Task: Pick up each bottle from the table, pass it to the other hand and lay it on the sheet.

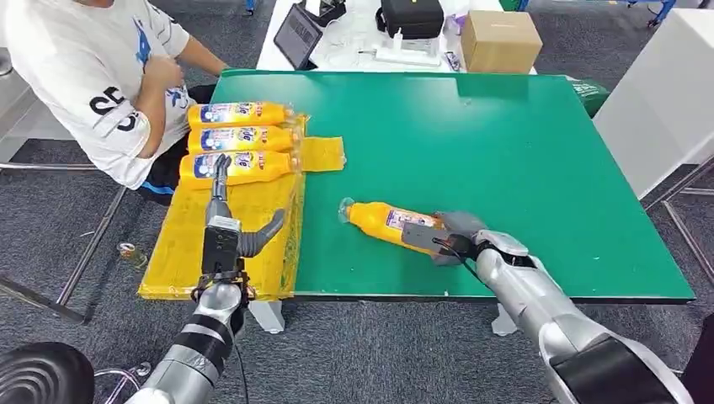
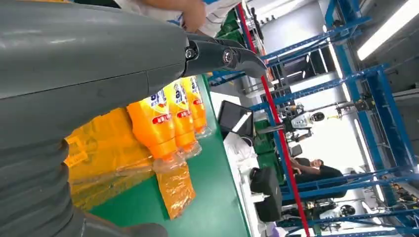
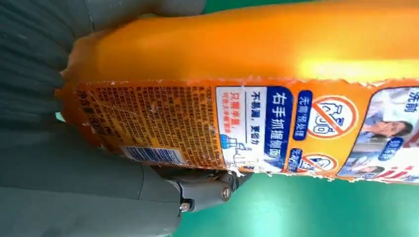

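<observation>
An orange bottle (image 1: 383,220) lies on the green table (image 1: 522,151) near its front edge, cap pointing left. My right hand (image 1: 455,236) grips its base end; in the right wrist view the bottle's label (image 3: 247,123) sits between the thumb (image 3: 207,190) and the rest of the hand (image 3: 74,187). Three more orange bottles (image 1: 240,139) lie side by side at the far end of the yellow sheet (image 1: 181,244) on the table's left side. My left hand (image 1: 223,227) hovers over the sheet, fingers stretched toward those bottles (image 2: 163,123), thumb apart, holding nothing.
A person in a white shirt (image 1: 93,76) sits at the table's far left corner, close to the sheet. Beyond the table stand a cardboard box (image 1: 501,40), a tablet (image 1: 297,35) and a black bag (image 1: 411,17). A white cabinet (image 1: 665,93) stands at the right.
</observation>
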Tool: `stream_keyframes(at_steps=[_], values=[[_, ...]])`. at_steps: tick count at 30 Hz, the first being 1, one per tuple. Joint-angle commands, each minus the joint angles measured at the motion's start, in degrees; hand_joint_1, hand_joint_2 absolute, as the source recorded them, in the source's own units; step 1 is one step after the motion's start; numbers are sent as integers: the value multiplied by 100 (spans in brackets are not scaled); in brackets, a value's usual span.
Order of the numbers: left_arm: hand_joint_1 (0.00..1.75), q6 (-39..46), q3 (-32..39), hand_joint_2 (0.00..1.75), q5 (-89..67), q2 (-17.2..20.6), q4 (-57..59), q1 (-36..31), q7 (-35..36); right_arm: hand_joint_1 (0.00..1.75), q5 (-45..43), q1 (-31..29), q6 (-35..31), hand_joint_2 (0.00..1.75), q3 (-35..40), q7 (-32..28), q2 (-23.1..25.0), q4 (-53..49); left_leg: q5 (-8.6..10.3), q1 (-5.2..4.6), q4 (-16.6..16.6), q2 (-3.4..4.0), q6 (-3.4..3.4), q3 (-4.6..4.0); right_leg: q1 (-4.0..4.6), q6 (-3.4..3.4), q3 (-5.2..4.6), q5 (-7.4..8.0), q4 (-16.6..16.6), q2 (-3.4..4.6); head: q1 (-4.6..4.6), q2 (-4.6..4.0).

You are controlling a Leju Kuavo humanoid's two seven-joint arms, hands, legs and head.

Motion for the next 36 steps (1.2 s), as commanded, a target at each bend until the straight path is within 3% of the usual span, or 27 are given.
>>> stream_keyframes(at_steps=[1,4,7,18,36], values=[[0,-101,15,175,26,-8,298,-126,46,175,-168,546,-534,175,-288,-138,266,98,-1,6,-14,-5,9,22,11,-19,27,-2,-18,-13,0,0],[0,-556,154,175,239,-85,-6,68,335,175,-396,1153,-2197,175,-1435,-655,518,-1247,-3,7,-24,5,8,34,14,-27,33,4,-29,-4,0,0],[0,-632,149,175,228,-96,-126,146,407,175,-138,1423,-1944,175,-1585,-293,535,-2011,-9,2,-8,19,3,18,6,-21,13,1,-5,16,-4,0],[0,-634,151,175,228,-92,-125,135,408,175,-146,1452,-1947,175,-1613,-296,505,-1992,-3,-4,-2,-8,8,-44,0,-20,-29,3,0,-4,0,0],[0,-634,151,175,228,-92,-125,135,408,175,-146,1452,-1947,175,-1613,-296,505,-1992,-5,-4,-1,-10,9,-47,0,-22,-34,0,0,-6,-4,0]])
